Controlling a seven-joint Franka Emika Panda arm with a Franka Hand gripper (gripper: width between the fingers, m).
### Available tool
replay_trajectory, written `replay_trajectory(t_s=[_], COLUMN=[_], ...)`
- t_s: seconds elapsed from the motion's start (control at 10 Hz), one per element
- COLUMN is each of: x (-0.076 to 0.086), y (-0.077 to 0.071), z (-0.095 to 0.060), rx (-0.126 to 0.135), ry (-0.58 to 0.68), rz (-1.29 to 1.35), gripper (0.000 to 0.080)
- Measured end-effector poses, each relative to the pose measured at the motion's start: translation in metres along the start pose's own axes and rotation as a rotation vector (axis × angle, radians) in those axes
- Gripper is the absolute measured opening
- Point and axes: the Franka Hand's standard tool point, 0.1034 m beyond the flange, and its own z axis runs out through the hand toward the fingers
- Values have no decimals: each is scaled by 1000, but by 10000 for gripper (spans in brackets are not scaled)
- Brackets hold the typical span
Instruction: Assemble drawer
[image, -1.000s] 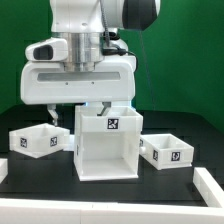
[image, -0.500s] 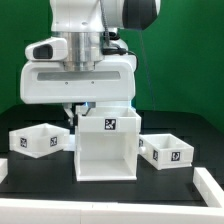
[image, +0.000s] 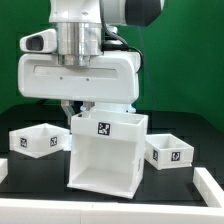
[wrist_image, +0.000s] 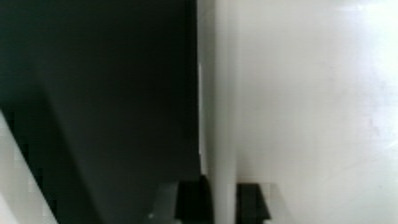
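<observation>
The large white cube-shaped housing (image: 105, 155) with a marker tag on top hangs tilted in the middle, its lower edge close to the black table. My gripper (image: 82, 108) is in plain view above the housing, its fingers at the housing's top left edge. In the wrist view the gripper (wrist_image: 221, 192) is shut on a thin white wall of the housing (wrist_image: 302, 100), with one dark finger (wrist_image: 191, 200) on each side of it. Two small white drawers with marker tags sit on the table, one at the exterior view's left (image: 38, 140) and one at its right (image: 168, 152).
A white raised strip (image: 210, 186) runs along the table's front right corner, and another white piece (image: 3, 170) shows at the left edge. A green backdrop stands behind the arm.
The gripper has closed and the housing has tilted sideways, its right bottom corner now lower. Both small drawers stay put.
</observation>
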Motion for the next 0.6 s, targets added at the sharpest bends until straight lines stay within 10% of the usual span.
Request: replay_trajectory(t_s=[0.4, 0.6], x=[-3, -2], y=[-5, -38], z=[4, 5], rx=[18, 10], ry=[-11, -36], rz=[212, 582], gripper=[32, 32])
